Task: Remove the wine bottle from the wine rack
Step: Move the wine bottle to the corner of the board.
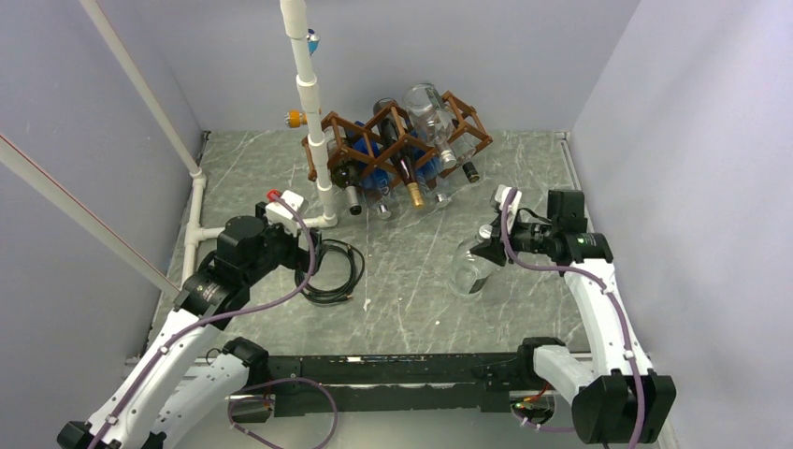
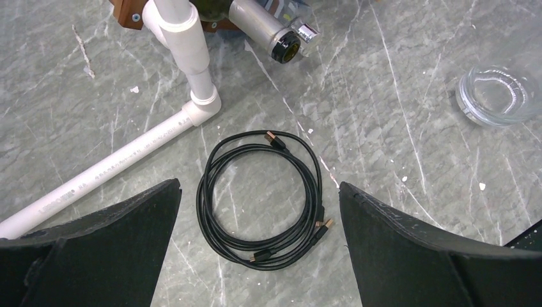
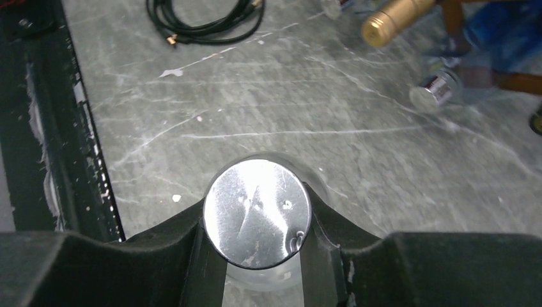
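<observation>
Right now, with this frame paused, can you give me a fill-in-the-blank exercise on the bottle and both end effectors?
1. The right end effector is shut on the silver ____ of a clear bottle.
2. The left end effector hangs ____ above a coiled black cable.
3. The clear bottle is out of the wine rack, held ____ over the table.
Missing words: cap; open; upright.
</observation>
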Robot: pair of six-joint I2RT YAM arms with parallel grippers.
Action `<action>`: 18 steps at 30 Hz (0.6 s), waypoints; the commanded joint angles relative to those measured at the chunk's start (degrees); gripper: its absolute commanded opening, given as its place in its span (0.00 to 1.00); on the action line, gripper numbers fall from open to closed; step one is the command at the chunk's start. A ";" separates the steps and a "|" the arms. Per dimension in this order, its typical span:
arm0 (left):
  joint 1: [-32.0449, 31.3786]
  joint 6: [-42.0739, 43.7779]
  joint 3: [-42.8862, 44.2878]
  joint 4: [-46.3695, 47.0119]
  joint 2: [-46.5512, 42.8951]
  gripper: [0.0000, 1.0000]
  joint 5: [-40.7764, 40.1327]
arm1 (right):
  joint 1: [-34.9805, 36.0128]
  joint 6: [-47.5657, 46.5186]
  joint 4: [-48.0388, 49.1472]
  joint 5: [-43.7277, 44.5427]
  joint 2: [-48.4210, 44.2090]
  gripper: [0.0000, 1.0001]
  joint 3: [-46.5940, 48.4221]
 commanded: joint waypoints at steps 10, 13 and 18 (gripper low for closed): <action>1.10 1.40 -1.11 4.07 -4.41 1.00 -2.28 | -7.87 12.64 16.51 -1.33 -4.46 0.00 -0.75; 1.10 1.43 -1.12 3.91 -5.25 0.99 -2.69 | -9.15 13.82 17.72 -1.16 -4.69 0.00 -1.13; 1.10 1.02 -1.33 3.77 -6.40 1.00 -2.86 | -10.70 15.21 19.56 0.25 -4.38 0.00 -1.23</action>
